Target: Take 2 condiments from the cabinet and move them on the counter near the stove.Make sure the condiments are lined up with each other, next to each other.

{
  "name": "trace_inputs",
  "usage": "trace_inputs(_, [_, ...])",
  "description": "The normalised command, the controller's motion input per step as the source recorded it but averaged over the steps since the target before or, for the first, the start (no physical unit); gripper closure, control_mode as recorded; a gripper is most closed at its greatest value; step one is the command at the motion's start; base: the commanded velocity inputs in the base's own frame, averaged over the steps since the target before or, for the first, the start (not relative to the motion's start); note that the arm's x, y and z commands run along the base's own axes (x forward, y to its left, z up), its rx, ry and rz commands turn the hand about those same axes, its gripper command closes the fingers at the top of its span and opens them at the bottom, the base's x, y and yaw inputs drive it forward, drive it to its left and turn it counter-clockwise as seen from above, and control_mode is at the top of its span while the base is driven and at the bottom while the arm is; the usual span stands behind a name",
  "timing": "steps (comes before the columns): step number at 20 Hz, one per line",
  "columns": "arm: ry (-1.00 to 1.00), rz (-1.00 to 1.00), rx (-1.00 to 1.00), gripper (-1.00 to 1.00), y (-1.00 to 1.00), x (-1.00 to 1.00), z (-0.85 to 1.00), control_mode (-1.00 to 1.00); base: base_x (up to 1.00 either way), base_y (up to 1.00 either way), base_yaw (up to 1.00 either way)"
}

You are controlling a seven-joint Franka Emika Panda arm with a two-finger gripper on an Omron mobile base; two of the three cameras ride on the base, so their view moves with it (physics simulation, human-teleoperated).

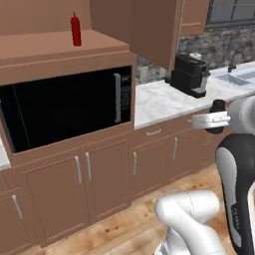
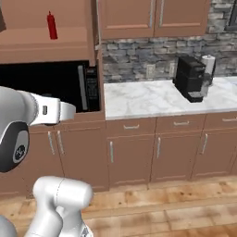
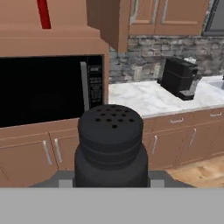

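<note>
Black shaker (image 3: 110, 146), clamped upright in your gripper (image 3: 109, 181), needed level carrying to the worktop (image 2: 152, 99), red bottle (image 1: 75, 30) left shelved.

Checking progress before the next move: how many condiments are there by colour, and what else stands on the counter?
Black shaker, held in the gripper: 1
Red squeeze bottle, on the cabinet shelf: 1
Black coffee machine, on the counter: 1
Total: 3

The red squeeze bottle (image 1: 75, 30) stands upright on the cabinet shelf (image 1: 55, 47) above the black microwave (image 1: 64, 107)
</note>
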Motion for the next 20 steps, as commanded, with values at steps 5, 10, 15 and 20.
trace_inputs(5, [0.0,0.0,0.0,1.0,0.0,0.0,0.0,1.0,-0.16,0.0,-0.99])
trace_inputs(10, [0.0,0.0,0.0,1.0,0.0,0.0,0.0,1.0,0.0,0.0,-1.0])
trace_inputs(15, [0.0,0.0,0.0,1.0,0.0,0.0,0.0,1.0,0.15,0.13,-0.92])
trace_inputs(20, [0.0,0.0,0.0,1.0,0.0,0.0,0.0,1.0,0.82,0.54,-0.48])
